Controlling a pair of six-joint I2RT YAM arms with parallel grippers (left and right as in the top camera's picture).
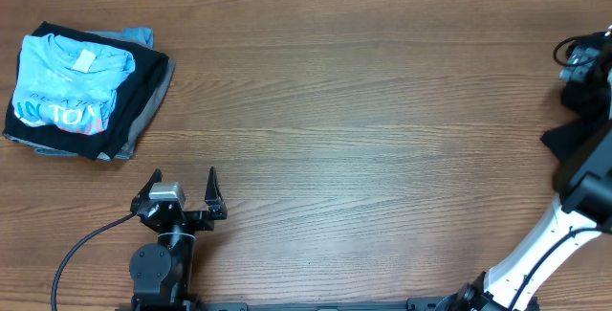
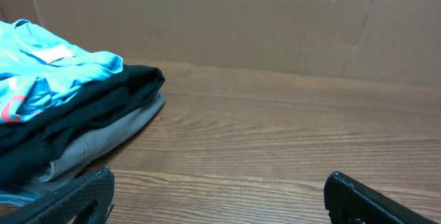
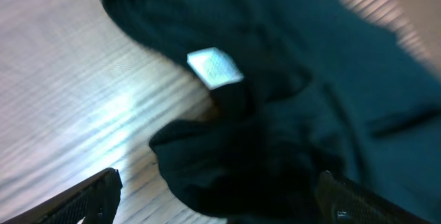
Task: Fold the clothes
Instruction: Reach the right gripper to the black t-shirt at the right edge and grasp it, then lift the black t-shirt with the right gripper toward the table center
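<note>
right wrist view, blurred: the black t-shirt (image 3: pixel 289 114) lies crumpled on the wooden tabletop (image 3: pixel 62 79), filling the upper right of the picture, with a small white label (image 3: pixel 215 67) showing near its edge. the right tool (image 3: pixel 219 176) hovers over a fold of it, jaws spread wide with nothing pinched between them. from overhead, dark cloth sits at the far right edge of the tabletop beside the right arm, though how the shirt lies there cannot be told. well apart, at the far left corner, a folded stack has a light blue t-shirt (image 1: pixel 67 86) on top, a black folded garment (image 1: pixel 143 91) under it and a grey garment (image 2: pixel 117 138) at the bottom. the left tool (image 1: pixel 184 172) rests near the front edge, fully spread and empty, pointing to the back, past the right of that stack.
</note>
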